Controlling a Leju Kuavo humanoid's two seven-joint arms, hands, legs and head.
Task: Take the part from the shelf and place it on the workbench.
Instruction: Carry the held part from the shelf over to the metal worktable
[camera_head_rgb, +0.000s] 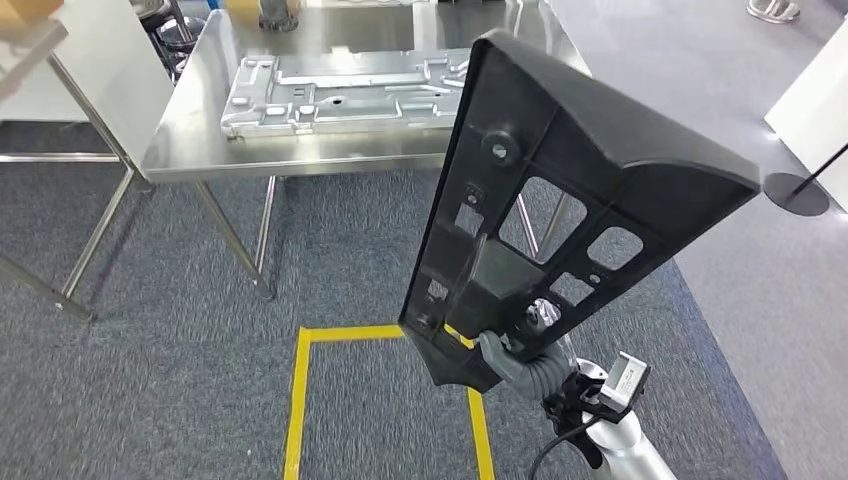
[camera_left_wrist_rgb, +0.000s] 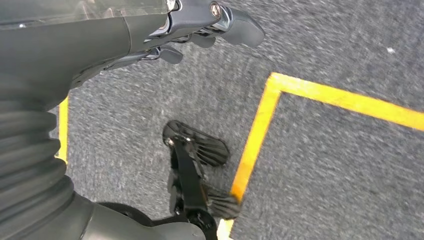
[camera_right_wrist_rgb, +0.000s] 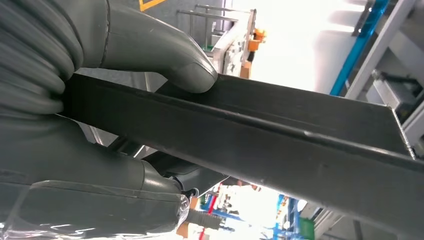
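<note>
Above right hand, gripped black part

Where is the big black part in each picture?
Head view: the black part stands tall in the middle, held near its lower end by the right hand, in front of the steel workbench.
Left wrist view: the part is not in it; this looks down at grey carpet and yellow tape.
Right wrist view: the part's edge runs across the picture under the thumb.
Shared landmark: the right hand gripping the part.
</note>
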